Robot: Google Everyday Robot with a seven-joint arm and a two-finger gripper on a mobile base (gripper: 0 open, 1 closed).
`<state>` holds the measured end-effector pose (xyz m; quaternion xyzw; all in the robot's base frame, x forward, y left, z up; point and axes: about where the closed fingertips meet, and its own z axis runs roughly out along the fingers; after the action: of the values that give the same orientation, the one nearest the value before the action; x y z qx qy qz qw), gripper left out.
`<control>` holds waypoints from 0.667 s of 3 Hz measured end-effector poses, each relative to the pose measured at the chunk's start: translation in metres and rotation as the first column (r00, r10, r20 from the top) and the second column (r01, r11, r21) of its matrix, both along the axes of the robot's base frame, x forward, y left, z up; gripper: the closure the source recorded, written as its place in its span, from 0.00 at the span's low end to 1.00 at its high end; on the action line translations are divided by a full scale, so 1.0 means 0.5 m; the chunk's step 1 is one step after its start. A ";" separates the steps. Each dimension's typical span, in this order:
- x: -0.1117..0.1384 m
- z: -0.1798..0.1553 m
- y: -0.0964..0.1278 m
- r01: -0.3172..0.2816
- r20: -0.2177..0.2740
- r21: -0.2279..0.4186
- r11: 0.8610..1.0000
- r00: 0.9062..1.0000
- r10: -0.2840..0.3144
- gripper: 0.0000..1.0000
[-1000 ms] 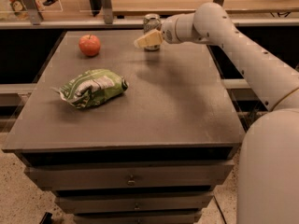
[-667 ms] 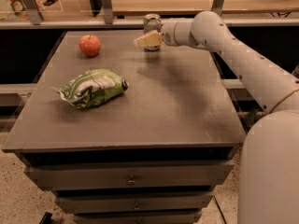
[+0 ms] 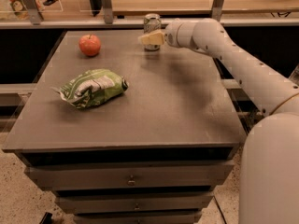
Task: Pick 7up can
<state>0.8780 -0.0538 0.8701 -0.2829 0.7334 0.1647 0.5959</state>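
Observation:
The 7up can stands upright at the far edge of the dark table, right of centre. It is silvery with green markings and a metal top. My gripper reaches in from the right on the white arm. Its cream tip is at the can's lower half and covers that part. The can's base rests on the table.
A red apple sits at the far left of the table. A green and white snack bag lies left of centre. A shelf rail with metal posts runs just behind the can. Drawers are below the table front.
The arm's wrist has shifted slightly down. The gripper stays at the can, and the can has not moved.

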 end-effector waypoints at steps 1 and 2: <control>-0.002 -0.004 0.013 -0.022 -0.008 0.005 1.000 1.000 0.022 0.00; -0.009 -0.012 0.031 -0.059 -0.027 0.012 0.998 0.998 0.060 0.05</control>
<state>0.8734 -0.0381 0.8641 -0.2989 0.7319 0.1905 0.5820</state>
